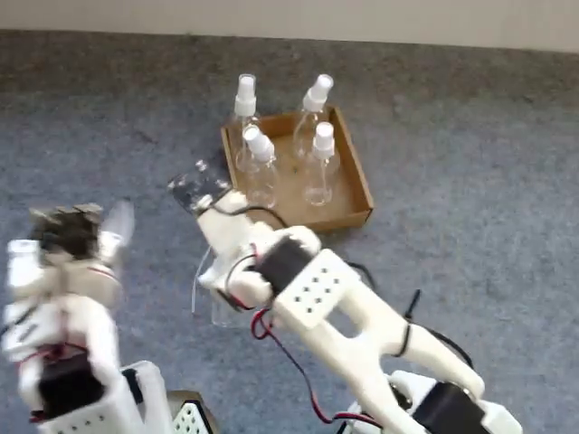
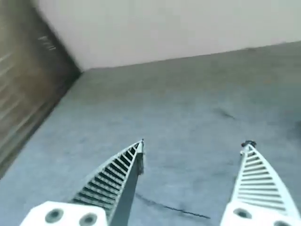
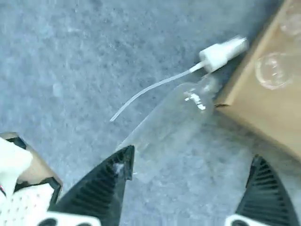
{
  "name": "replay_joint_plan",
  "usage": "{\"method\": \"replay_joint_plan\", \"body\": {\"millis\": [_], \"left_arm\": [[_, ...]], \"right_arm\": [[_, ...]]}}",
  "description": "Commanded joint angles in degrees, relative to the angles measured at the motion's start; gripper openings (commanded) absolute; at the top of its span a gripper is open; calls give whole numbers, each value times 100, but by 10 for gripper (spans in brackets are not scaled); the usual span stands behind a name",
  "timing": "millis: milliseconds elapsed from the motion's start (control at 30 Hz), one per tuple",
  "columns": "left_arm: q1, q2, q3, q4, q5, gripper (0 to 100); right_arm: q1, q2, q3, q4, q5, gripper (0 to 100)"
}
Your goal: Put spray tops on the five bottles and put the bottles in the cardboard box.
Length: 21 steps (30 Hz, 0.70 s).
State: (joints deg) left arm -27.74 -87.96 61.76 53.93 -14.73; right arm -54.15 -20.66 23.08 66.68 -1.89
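Observation:
A clear bottle (image 3: 164,125) without a top lies on its side on the grey carpet, its neck close to a corner of the cardboard box (image 3: 263,94). A loose white spray top (image 3: 221,51) with a long thin tube lies right beside it. My right gripper (image 3: 190,165) hangs open above the bottle, one black finger on each side of it. In the high view the right gripper (image 1: 204,194) is at the box's (image 1: 353,176) near left corner. Several capped bottles (image 1: 321,163) stand in the box. My left gripper (image 2: 193,146) is open and holds nothing, raised above bare carpet.
The left arm (image 1: 72,298) stands at the left of the high view, well apart from the box. The right arm's white body (image 1: 344,316) and its cables cross the middle. A wall (image 2: 164,28) and a wooden panel (image 2: 23,84) border the carpet.

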Motion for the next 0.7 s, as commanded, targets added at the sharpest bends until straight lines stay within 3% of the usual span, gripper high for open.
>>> {"method": "replay_joint_plan", "body": {"millis": [0, 167, 333, 533, 667], "left_arm": [[-892, 2255, -2149, 44, -35, 295], [-1068, 4119, -3916, 853, -35, 295], [-1068, 4690, -4708, 1081, -35, 295], [-1033, 4743, -4760, 1099, -35, 295], [-1033, 4769, -4752, 1099, -44, 295]], "right_arm": [[-171, 303, -171, -374, -1064, 311], [-163, 804, -207, -418, -2848, 311], [-163, 1305, -180, -453, -2778, 311], [-180, 2123, -171, -611, -2778, 308], [-259, 2369, -198, -611, -2760, 170]]}}
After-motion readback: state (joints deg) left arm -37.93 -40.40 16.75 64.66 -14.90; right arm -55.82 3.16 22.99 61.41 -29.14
